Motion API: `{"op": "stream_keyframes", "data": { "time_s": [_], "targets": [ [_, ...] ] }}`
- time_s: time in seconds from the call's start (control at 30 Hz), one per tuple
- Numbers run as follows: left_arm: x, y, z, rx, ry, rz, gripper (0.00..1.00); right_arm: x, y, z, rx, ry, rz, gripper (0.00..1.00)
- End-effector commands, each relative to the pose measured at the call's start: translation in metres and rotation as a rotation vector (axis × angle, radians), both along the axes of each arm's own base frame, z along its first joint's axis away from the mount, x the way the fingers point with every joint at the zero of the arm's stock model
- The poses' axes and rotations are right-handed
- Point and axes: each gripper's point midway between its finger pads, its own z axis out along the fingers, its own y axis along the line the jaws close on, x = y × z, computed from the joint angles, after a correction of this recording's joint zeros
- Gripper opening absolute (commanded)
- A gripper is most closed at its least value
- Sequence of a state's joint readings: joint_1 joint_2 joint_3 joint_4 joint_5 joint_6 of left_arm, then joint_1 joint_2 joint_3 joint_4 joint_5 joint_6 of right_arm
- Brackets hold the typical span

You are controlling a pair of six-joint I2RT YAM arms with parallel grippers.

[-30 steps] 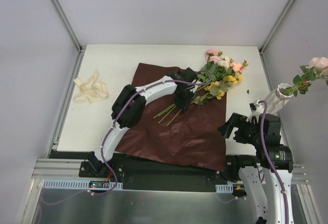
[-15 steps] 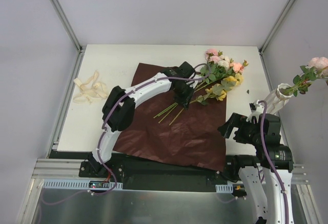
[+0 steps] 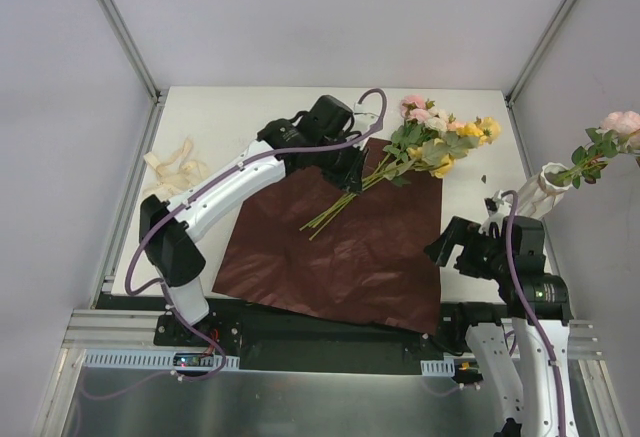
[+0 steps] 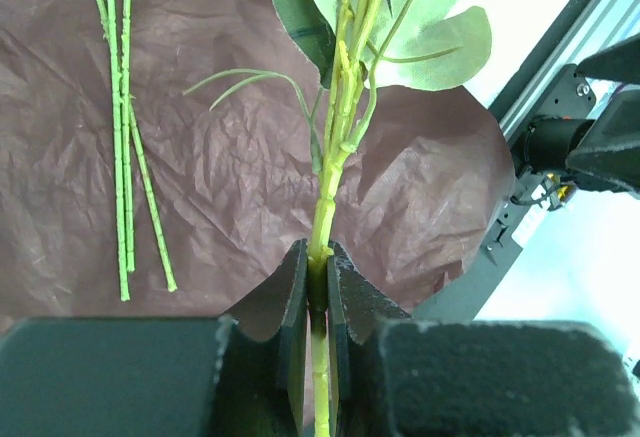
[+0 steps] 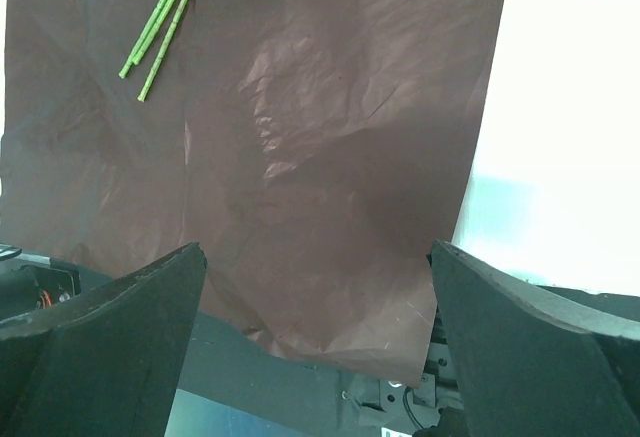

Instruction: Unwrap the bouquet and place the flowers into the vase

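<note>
Left wrist view: thin green flower stem (image 4: 335, 157) clamped in left gripper (image 4: 318, 277) over maroon crinkly paper (image 4: 220, 177), judged ready for transfer. Right gripper (image 5: 318, 257) held with jaws apart near white ribbed vase (image 3: 545, 189).

The wrapping paper (image 3: 340, 247) lies spread over the middle of the table (image 3: 230, 117). The flowers (image 3: 430, 142) cross its far right corner, stem ends on the paper, heads beyond it. The ribbon (image 3: 175, 172) lies to the paper's left. The vase (image 3: 540, 189) is to its right, with one rose (image 3: 620, 122) in it.
</note>
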State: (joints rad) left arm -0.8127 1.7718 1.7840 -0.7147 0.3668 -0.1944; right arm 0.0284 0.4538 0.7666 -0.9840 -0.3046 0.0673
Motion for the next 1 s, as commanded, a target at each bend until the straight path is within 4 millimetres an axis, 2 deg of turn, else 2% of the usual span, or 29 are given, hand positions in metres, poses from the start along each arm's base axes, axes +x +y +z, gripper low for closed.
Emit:
{"op": "stream_keyframes", "data": {
  "time_s": [0.0, 0.03, 0.17, 0.23, 0.3, 0.43, 0.47, 0.5, 0.57, 0.7, 0.87, 0.97],
  "targets": [
    [-0.014, 0.009, 0.011, -0.029, -0.049, -0.043, 0.00, 0.011, 0.010, 0.025, 0.082, -0.014, -0.020, 0.97],
    [-0.016, 0.009, 0.011, -0.034, -0.058, -0.049, 0.00, 0.019, 0.013, 0.039, 0.109, -0.056, -0.028, 0.96],
    [-0.018, 0.011, 0.014, -0.071, -0.078, -0.055, 0.00, 0.042, 0.029, 0.070, 0.260, -0.112, -0.053, 0.97],
    [-0.024, 0.012, 0.016, -0.089, -0.056, -0.058, 0.00, 0.059, 0.037, 0.082, 0.342, -0.117, -0.086, 0.97],
    [-0.029, 0.011, 0.019, -0.114, -0.043, -0.062, 0.00, 0.073, 0.043, 0.083, 0.388, -0.096, -0.106, 0.97],
    [-0.037, 0.015, 0.025, -0.140, -0.043, -0.077, 0.00, 0.108, 0.060, 0.106, 0.502, -0.129, -0.143, 0.97],
    [-0.037, 0.016, 0.025, -0.136, -0.050, -0.072, 0.00, 0.111, 0.068, 0.110, 0.534, -0.115, -0.150, 0.97],
    [-0.038, 0.019, 0.027, -0.140, -0.061, -0.070, 0.00, 0.122, 0.068, 0.110, 0.531, -0.110, -0.185, 0.97],
    [-0.037, 0.019, 0.028, -0.143, -0.068, -0.066, 0.00, 0.129, 0.077, 0.113, 0.538, -0.107, -0.195, 0.96],
    [-0.039, 0.019, 0.031, -0.155, -0.061, -0.064, 0.00, 0.151, 0.081, 0.104, 0.527, -0.064, -0.303, 0.97],
    [-0.041, 0.017, 0.031, -0.168, -0.053, -0.072, 0.00, 0.162, 0.085, 0.101, 0.535, -0.079, -0.367, 0.97],
    [-0.041, 0.016, 0.032, -0.174, -0.052, -0.071, 0.00, 0.164, 0.082, 0.090, 0.530, -0.049, -0.414, 0.96]
  ]
}}
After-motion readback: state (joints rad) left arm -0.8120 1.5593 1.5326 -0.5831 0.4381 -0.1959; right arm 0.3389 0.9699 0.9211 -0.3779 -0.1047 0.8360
